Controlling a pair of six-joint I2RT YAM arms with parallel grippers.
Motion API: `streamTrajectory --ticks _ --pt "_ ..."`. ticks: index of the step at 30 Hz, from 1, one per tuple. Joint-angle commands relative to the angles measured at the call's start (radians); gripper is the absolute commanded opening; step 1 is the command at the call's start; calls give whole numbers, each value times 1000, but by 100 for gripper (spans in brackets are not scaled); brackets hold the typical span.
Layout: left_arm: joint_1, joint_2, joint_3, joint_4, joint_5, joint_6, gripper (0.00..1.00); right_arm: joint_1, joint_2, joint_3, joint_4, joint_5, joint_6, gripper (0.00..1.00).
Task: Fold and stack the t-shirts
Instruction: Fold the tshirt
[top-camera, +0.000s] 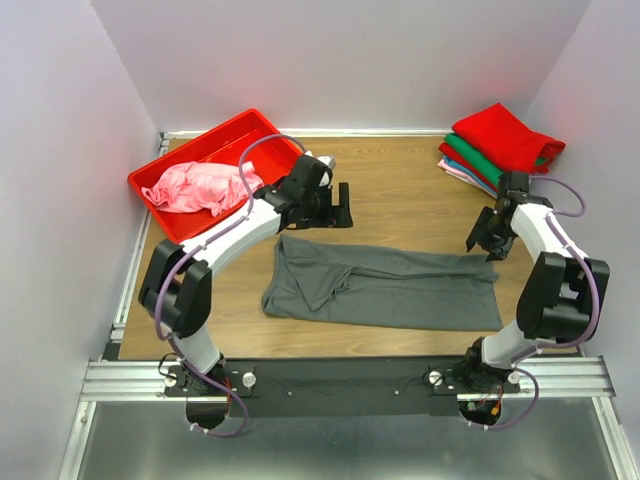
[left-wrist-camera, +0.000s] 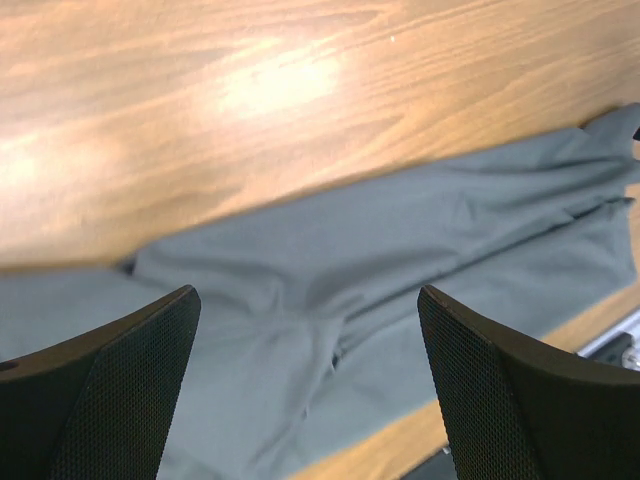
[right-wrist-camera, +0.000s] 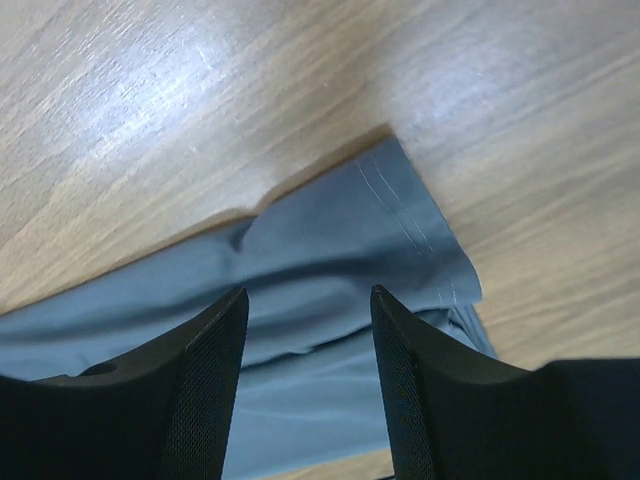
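Bare wood between red bin and shirt stack, grey shirt seemingly low across the front

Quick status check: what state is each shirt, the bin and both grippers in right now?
dark grey t-shirt: flat on table, folded into long strip, not held.
pink t-shirt: crumpled in red bin.
shirt stack: folded, red on top.
left gripper: fingers open, empty.
right gripper: fingers open, empty.
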Motion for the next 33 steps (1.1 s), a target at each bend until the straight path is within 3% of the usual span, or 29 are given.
streamTrajectory --ticks 1,14,33 --pt "-13 63 19 49 25 63 97 -5 33 8 52 -42 -15 59" --pt "-36 36 -217 127 56 59 97 -3 23 -141 29 -140 28 57" --pt "-2 -85 -411 72 -10 85 98 0 -54 -176 -32 -100 39 57"
